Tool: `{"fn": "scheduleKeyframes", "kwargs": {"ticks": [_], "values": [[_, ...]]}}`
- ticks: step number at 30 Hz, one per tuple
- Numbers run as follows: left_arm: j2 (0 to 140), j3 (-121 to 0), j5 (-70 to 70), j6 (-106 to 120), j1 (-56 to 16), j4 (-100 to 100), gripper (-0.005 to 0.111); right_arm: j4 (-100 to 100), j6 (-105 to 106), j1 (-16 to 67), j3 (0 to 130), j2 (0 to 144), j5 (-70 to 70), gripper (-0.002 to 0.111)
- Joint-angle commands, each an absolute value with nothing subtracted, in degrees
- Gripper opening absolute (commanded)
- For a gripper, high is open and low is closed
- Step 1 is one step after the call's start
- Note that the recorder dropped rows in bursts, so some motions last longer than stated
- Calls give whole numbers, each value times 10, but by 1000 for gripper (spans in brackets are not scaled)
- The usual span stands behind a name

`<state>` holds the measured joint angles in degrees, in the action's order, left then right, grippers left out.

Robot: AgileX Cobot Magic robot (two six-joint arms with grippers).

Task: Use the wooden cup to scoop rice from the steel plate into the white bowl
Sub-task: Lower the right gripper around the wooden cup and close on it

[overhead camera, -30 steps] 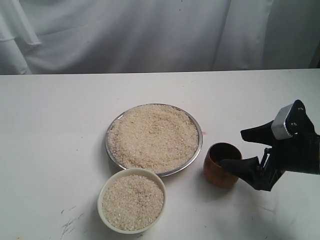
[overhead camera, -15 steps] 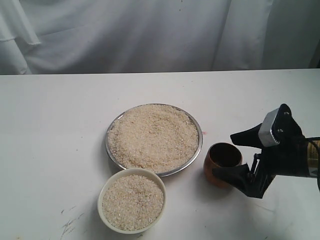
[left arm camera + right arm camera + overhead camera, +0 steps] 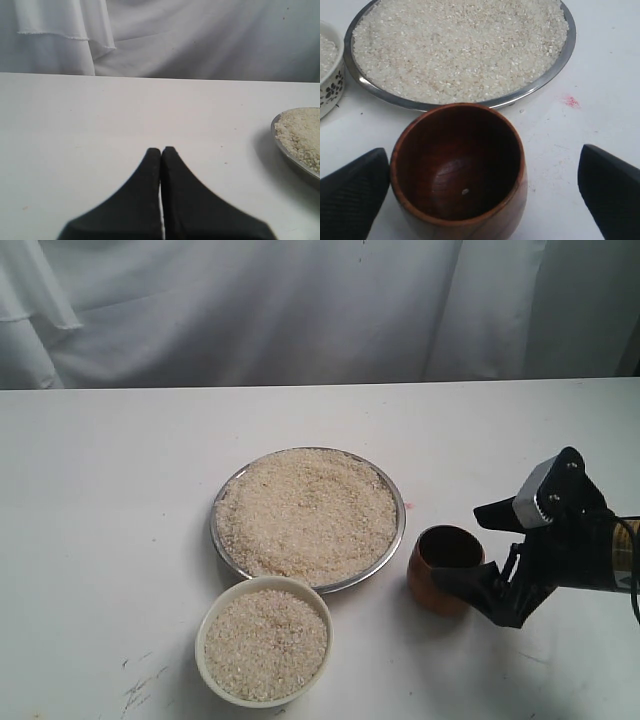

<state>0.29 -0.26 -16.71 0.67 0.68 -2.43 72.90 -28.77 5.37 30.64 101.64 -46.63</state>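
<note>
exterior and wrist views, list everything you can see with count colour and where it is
steel plate: 1, shiny silver, middle of the table
white bowl: 1, cream white with a dark flower print on its side, just in front of the steel plate
rice: 2 heaps, pale beige, one covering the steel plate, one in the white bowl
wooden cup: 1, reddish brown, upright to the right of the steel plate in the exterior view, almost empty
pink smudge: 1, on the table near the plate
table: 1, white
cloth: 1, white, hanging behind the table
right gripper: 1, black, open, a finger on each side of the wooden cup
left gripper: 1, black, shut, over bare table
</note>
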Motion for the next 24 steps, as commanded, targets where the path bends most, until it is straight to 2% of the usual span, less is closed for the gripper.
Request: {"fn": "scheduleKeyframes", "kwargs": {"ticks": [1, 17, 24], "values": [[0, 0, -163, 5, 6, -25, 0, 725, -288, 57, 309, 1016, -466, 93], [0, 0, -163, 5, 6, -25, 0, 725, -290, 57, 309, 1016, -481, 93], [0, 0, -163, 5, 6, -25, 0, 726, -273, 84, 309, 1028, -470, 93]]}}
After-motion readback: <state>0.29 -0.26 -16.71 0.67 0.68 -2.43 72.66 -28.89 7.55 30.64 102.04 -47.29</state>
